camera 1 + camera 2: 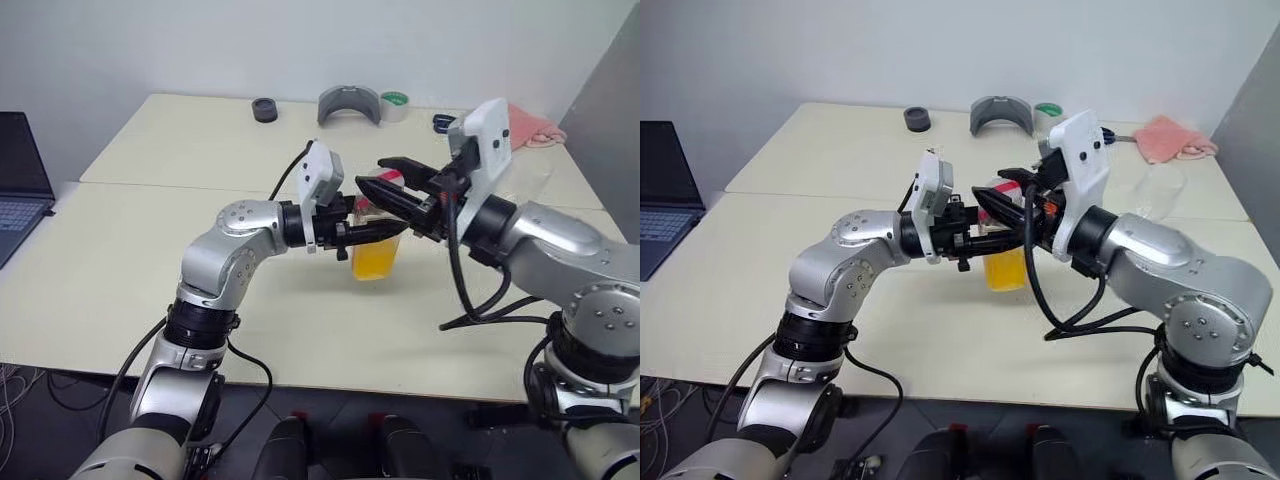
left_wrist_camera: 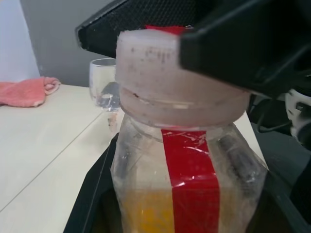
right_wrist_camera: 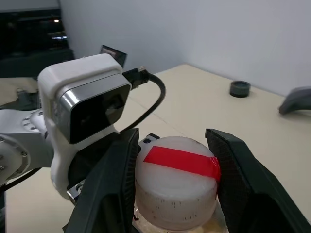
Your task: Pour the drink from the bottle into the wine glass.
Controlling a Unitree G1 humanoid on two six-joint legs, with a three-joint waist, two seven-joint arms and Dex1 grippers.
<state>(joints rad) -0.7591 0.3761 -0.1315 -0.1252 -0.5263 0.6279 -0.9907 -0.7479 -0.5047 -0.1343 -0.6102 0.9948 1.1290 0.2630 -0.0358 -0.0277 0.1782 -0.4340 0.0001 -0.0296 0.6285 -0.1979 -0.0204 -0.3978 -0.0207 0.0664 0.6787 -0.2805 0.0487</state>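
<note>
The bottle (image 1: 376, 252) is upright over the middle of the table, its lower half filled with the orange drink (image 1: 1006, 270). My left gripper (image 1: 366, 232) comes in from the left and is shut on the bottle's body. A red strip (image 2: 190, 170) runs down its clear wall. My right gripper (image 3: 176, 162) reaches in from the right, and its black fingers (image 3: 114, 179) press both sides of the white cap (image 3: 175, 196) with its red stripe. The wine glass (image 1: 1160, 190) stands empty behind my right arm, at the table's far right.
A laptop (image 1: 20, 180) sits on the left beside the table. Along the far edge lie a black round object (image 1: 265, 109), a grey curved piece (image 1: 349, 103), a tape roll (image 1: 395, 104) and a pink cloth (image 1: 1175, 138). A cable (image 1: 470, 290) loops under my right arm.
</note>
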